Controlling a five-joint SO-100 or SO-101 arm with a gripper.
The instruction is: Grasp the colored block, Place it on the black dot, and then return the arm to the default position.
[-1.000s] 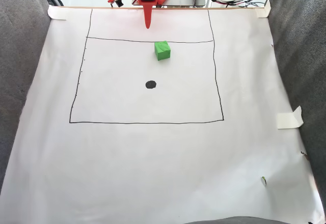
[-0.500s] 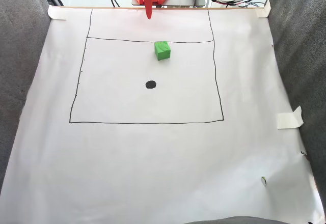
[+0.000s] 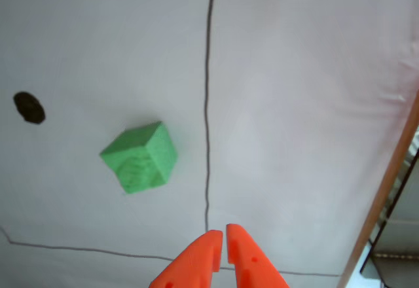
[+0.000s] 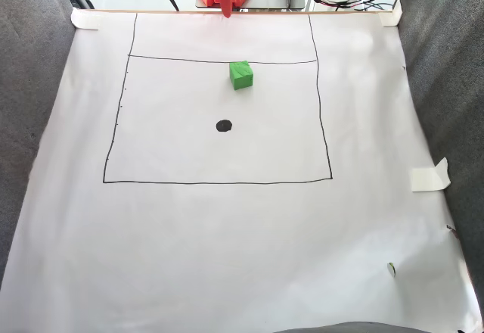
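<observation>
The green block [image 4: 240, 75] sits on the white paper just below the upper drawn line, tilted a little, with nothing touching it. The black dot [image 4: 224, 126] lies apart from it, nearer the middle of the drawn square. My orange gripper [image 4: 225, 9] is pulled back at the paper's top edge, well away from the block. In the other view the fingertips [image 3: 213, 239] meet at the bottom edge, and the gripper [image 3: 224, 239] is shut and empty. There the block [image 3: 141, 157] lies up and to the left of the tips, and the dot [image 3: 29, 107] is at the far left.
Thin black lines [image 4: 219, 182] outline a square on the paper. Grey fabric [image 4: 30, 83] rises along both sides. A loose tape piece [image 4: 429, 175] sticks up at the right. A wooden edge [image 4: 340, 11] and cables [image 4: 355, 0] run across the top.
The arm has drawn back toward the top edge, its pointed finger retreating off the paper. Block and dot have not moved.
</observation>
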